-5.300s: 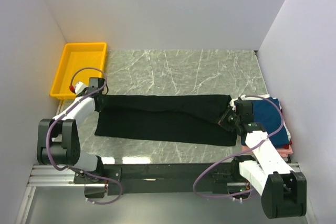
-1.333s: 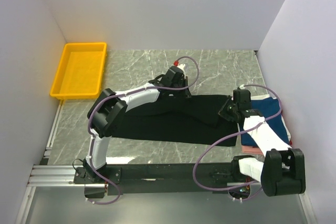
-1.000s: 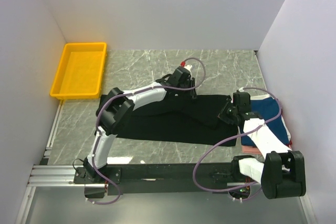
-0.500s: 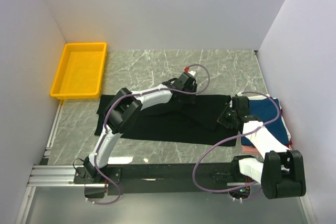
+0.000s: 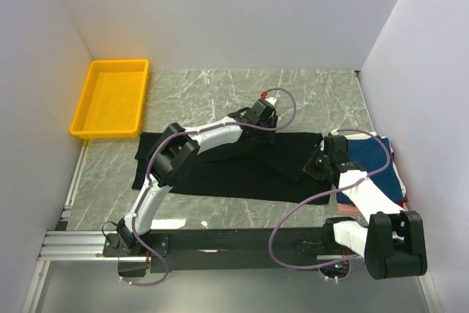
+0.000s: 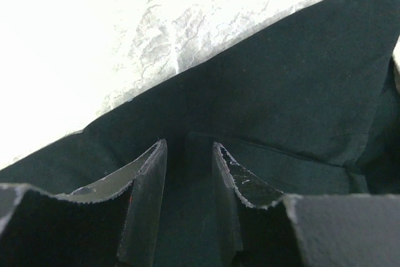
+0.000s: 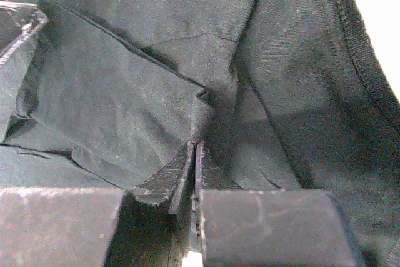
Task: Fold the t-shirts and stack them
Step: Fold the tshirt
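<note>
Nearest the arms, the right gripper (image 7: 195, 148) is closed almost all the way. It pinches a fold at the right end of the black shirt (image 5: 220, 174).

The black shirt lies in a long strip across the table (image 5: 220, 93), from left to right. Its left end is flat on the table. Its right part looks bunched and doubled over. This shirt is only partly folded.

Just to the right of it is a pile of folded shirts. A blue shirt (image 5: 374, 159) is on top, and a pink shirt (image 5: 353, 210) peeks out at the near edge. Those shirts look done.

A bit farther back, the left gripper (image 6: 189, 147) is over the far edge of the black shirt. Its fingers (image 6: 147, 192) are a little apart, with black cloth showing in the gap. It does not seem to squeeze the cloth.

In the far left corner is a yellow tray (image 5: 110, 97).

What is left is to finish folding the black shirt smaller and put it on the pile.
</note>
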